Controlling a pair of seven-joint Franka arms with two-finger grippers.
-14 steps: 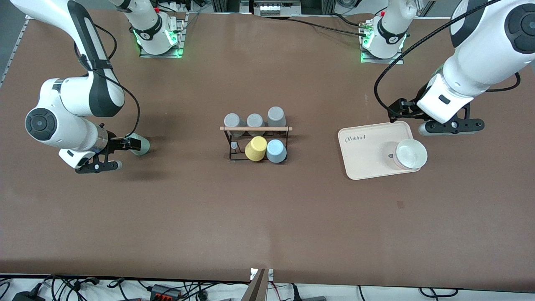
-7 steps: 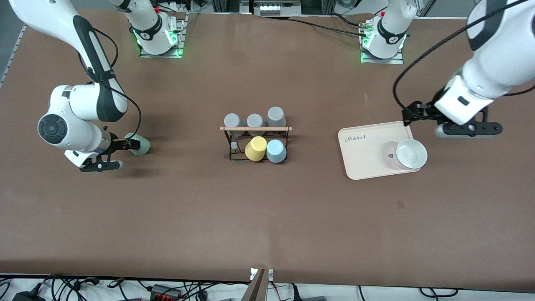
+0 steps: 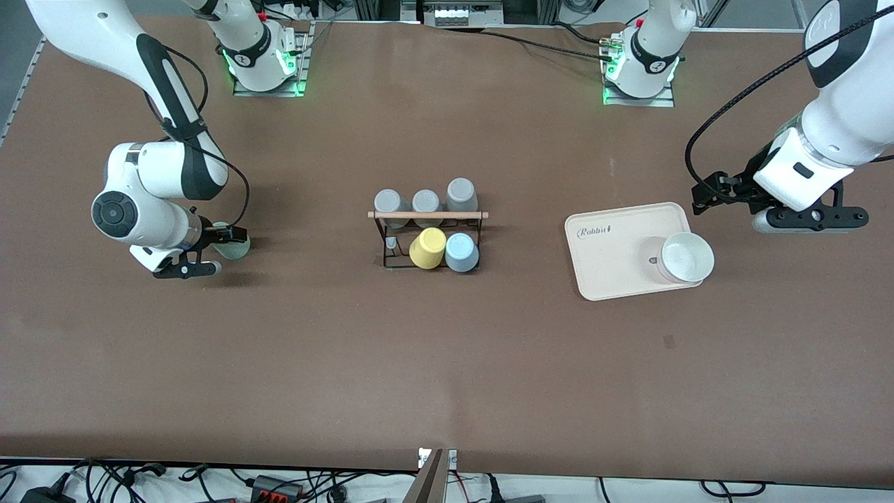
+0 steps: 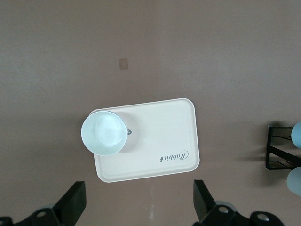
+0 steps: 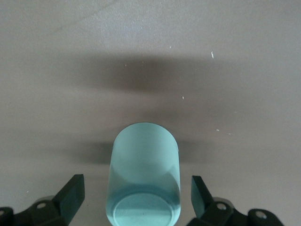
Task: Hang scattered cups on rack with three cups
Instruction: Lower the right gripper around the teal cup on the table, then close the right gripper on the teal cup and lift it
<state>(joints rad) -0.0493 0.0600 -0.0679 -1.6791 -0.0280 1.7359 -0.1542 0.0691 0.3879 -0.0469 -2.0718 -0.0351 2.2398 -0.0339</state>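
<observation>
The pale mint green cup (image 3: 235, 244) lies on its side on the table toward the right arm's end. My right gripper (image 3: 225, 242) is open, with one finger on either side of this cup (image 5: 144, 183) and a gap at each finger. The light blue cup (image 3: 462, 252) sits on the black wire rack (image 3: 391, 241), beside the yellow cup (image 3: 427, 248), below the wooden rod (image 3: 427, 215). My left gripper (image 3: 707, 195) is open and empty over bare table next to the cream tray (image 3: 607, 262); it also shows in the left wrist view (image 4: 138, 192).
Three grey cups (image 3: 426, 200) hang on the rack's side farther from the front camera. A pale cup (image 3: 686, 257) stands upright, mouth up, on the tray's corner toward the left arm's end; it also shows in the left wrist view (image 4: 104, 133).
My left arm has moved away from the tray toward its own end of the table. My right arm's wrist has closed in on the mint cup. The cups have not moved.
</observation>
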